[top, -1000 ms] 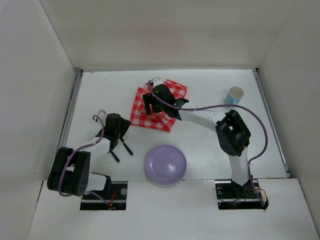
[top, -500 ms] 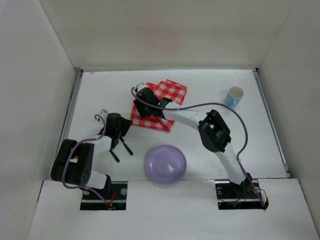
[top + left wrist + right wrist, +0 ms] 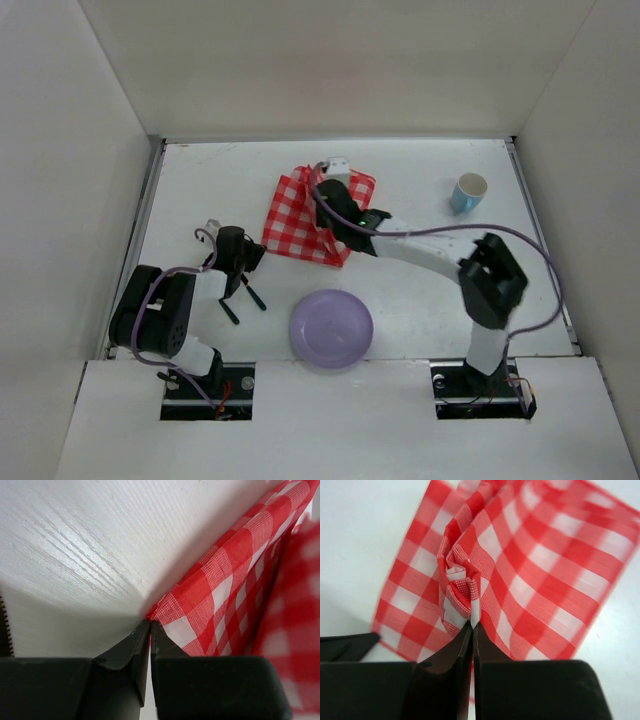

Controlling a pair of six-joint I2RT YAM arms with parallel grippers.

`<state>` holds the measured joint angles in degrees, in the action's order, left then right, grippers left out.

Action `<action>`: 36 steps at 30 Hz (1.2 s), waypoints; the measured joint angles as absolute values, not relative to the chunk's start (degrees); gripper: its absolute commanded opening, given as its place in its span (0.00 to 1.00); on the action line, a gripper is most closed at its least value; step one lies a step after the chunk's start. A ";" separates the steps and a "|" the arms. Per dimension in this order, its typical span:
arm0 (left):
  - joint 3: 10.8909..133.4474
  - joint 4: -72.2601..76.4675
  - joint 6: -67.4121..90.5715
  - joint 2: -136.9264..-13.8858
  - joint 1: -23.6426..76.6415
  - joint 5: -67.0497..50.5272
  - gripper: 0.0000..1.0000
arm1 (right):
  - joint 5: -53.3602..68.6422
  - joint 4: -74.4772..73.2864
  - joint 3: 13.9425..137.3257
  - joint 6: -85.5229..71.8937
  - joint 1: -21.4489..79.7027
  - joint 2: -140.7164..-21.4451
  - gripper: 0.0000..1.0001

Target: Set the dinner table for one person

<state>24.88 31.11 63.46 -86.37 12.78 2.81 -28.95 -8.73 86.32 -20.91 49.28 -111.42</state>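
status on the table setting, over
Left gripper jaws shut at checked cloth corner. Right gripper jaws pinching its bunched fold. Table: plate, cup clear of cloth.

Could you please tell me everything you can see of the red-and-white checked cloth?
The checked cloth is thin woven fabric in red and white squares, lying rumpled on the white dinner table at its far middle. The right gripper is shut on a bunched fold of it, raising a ridge. One corner meets the tips of the shut left gripper; whether it is pinched there cannot be told.
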 measured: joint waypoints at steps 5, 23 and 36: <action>23.64 33.10 64.62 -86.41 13.19 3.66 0.01 | -32.86 4.45 61.60 -36.32 44.47 -87.90 0.10; 16.86 31.64 65.43 -72.79 15.27 7.90 0.03 | -41.12 -7.60 28.75 -78.72 42.46 -63.31 0.20; 16.36 25.10 63.07 -62.06 16.64 11.44 0.29 | -42.48 -29.32 28.95 -76.12 41.69 -50.39 0.56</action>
